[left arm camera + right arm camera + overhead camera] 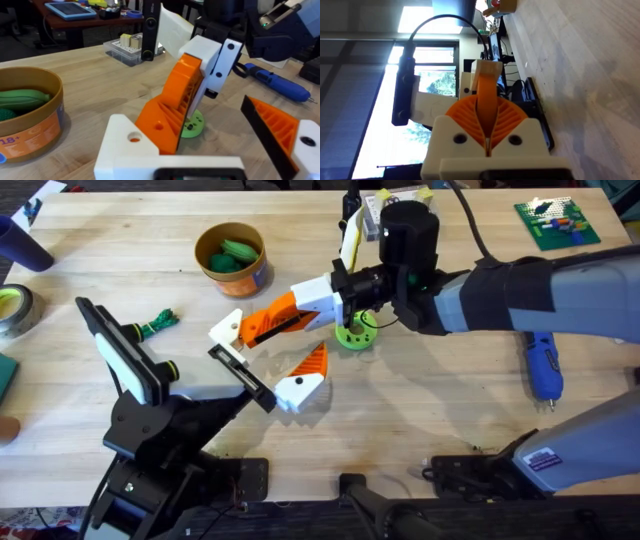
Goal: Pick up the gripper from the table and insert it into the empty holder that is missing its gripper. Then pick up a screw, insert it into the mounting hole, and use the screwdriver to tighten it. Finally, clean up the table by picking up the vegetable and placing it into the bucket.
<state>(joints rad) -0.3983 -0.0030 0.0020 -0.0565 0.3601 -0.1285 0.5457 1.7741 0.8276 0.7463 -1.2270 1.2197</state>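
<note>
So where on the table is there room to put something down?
There is bare wood between the green disc and the blue screwdriver, and at the far left corner beyond the bucket. The middle is crowded: both end effectors meet there around the orange gripper.

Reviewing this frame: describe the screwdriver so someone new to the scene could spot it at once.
Start at the wooden table and go to its right side, just in front of the right arm's dark sleeve. The screwdriver lies flat there: slim, bright blue, pen-shaped. Nothing else there is blue; the green circuit board farther back is flat and square.
</note>
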